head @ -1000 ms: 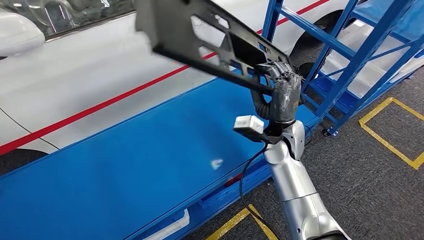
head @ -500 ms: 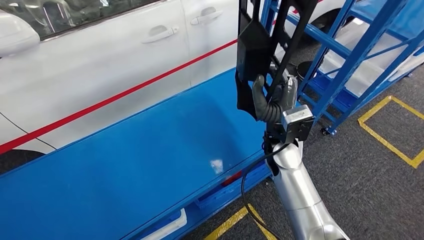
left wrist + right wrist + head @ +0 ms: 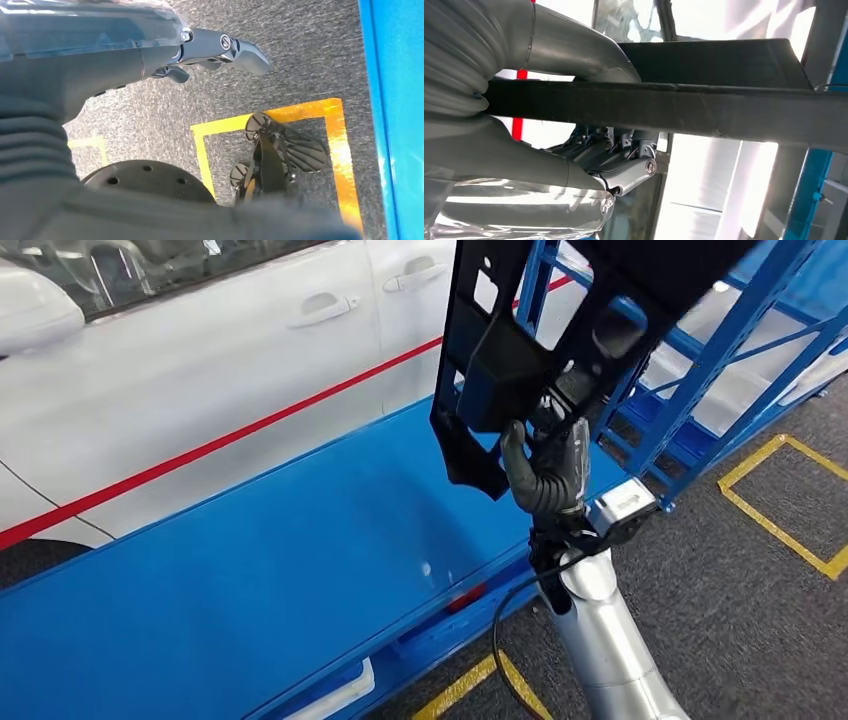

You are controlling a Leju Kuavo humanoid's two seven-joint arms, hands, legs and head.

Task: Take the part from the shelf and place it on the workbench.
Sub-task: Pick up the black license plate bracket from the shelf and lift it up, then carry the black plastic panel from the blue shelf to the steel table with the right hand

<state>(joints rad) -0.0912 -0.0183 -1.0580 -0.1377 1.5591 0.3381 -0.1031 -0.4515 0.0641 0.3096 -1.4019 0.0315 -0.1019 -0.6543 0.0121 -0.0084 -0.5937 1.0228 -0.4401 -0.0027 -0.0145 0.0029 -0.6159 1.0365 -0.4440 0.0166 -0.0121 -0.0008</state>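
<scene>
While the right hand point(image 3: 548, 475) grips the black part point(image 3: 520, 350) near its lower edge, the piece stands almost upright in the upper centre of the head view, its top running out of the frame. Fingers point(image 3: 570, 455) are clamped on a bar of the part, thumb wrapped across the near face; the right wrist view shows the same dark bar point(image 3: 674, 107) pinched between thumb and fingers. Part hangs in the air above the right end of the blue counter point(image 3: 250, 570), touching nothing but the hand.

Left hand point(image 3: 150, 55) hangs low over the grey floor point(image 3: 300, 50); its fingers look extended and hold nothing.

Blue shelf point(image 3: 700, 370) stands just beside the part at the upper right. White car point(image 3: 200, 370) sits behind the counter, upper left.

Risks, judged from this pose:
- Grip sits far from the part's middle (long lever above the hand), so the piece could swing or twist in the fingers as the arm lowers it.
- Shelf uprights are close; a wide swing could catch the part's open frame on them.
- Set down edge-first, the part could tip toward the car or slide off the counter's near edge.
- Cable point(image 3: 505, 625) loops by the forearm and could snag.
</scene>
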